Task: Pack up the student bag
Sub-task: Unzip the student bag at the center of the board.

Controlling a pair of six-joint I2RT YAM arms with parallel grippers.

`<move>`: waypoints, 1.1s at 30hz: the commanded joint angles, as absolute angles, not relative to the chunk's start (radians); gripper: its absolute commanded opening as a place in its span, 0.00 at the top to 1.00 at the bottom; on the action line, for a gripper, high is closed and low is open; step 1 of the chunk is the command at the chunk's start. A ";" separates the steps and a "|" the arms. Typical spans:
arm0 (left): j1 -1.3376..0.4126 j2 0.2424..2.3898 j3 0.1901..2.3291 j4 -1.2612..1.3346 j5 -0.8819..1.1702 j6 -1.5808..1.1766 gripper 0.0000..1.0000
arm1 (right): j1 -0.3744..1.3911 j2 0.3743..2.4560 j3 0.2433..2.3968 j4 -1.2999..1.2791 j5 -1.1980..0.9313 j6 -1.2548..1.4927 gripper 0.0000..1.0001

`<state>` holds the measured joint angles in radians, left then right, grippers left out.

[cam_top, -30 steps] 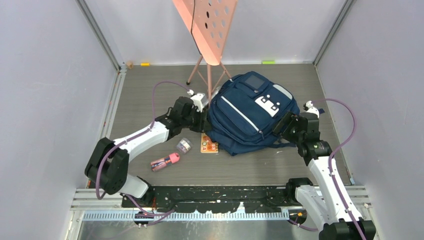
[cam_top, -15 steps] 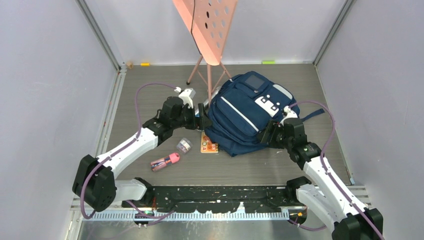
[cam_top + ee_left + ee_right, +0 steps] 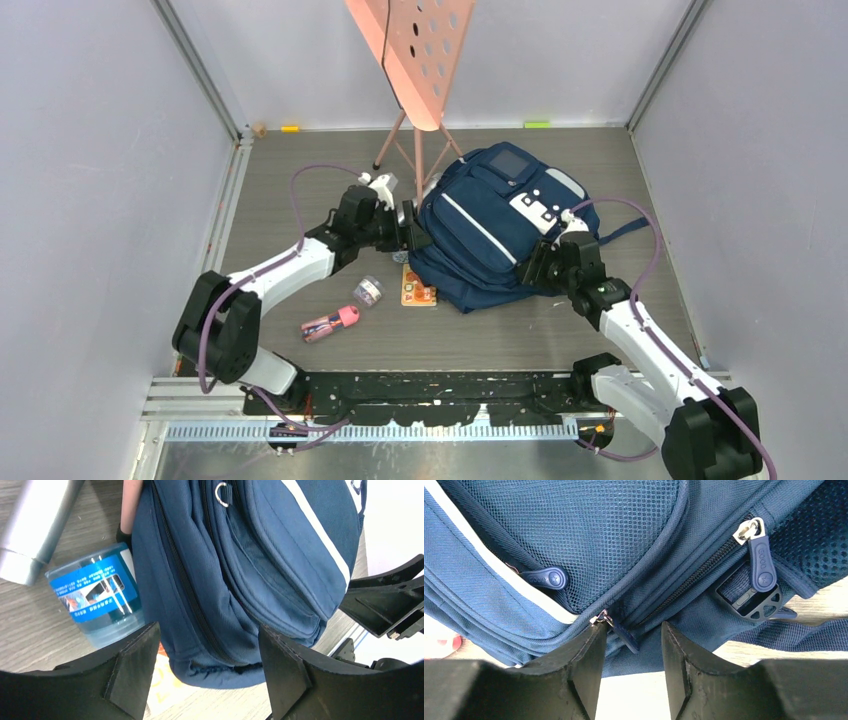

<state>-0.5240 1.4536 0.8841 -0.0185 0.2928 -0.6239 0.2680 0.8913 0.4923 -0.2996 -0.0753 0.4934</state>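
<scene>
The student bag [image 3: 490, 235] is a navy backpack with a grey stripe, lying flat mid-table. My left gripper [image 3: 412, 236] is at its left edge. In the left wrist view the bag's [image 3: 240, 565] bottom corner sits between the wide open left gripper [image 3: 207, 677] without touching either finger. My right gripper [image 3: 535, 268] is at the bag's near right edge. In the right wrist view a small zipper pull [image 3: 625, 632] on the bag [image 3: 574, 540] hangs between the fingers of the right gripper [image 3: 631, 662], close to the left finger [image 3: 584, 650]. The jaws stand apart.
A pink music stand [image 3: 415, 55] rises behind the bag. A water bottle [image 3: 95, 597] lies against the bag's left side. An orange card [image 3: 418, 291], a small jar [image 3: 368, 290] and a pink object [image 3: 330, 323] lie near the front left. Grey walls enclose the table.
My left gripper opened wide and shifted along the bag's left edge. My right arm swung left to the bag's near edge, and its jaws narrowed around the zipper pull.
</scene>
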 commanded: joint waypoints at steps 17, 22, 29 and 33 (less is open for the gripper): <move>-0.515 1.574 0.948 0.167 0.436 -0.692 1.00 | 0.302 0.912 0.569 -0.325 -0.086 0.471 0.99; -0.542 1.558 0.893 0.289 0.410 -0.771 1.00 | 0.364 0.886 0.588 -0.433 -0.065 0.530 0.99; -0.612 1.568 0.897 0.350 0.358 -0.801 1.00 | 0.502 0.842 0.588 -0.516 0.058 0.616 0.99; -0.646 1.566 0.902 0.361 0.340 -0.808 1.00 | 0.575 0.848 0.609 -0.532 0.109 0.661 0.99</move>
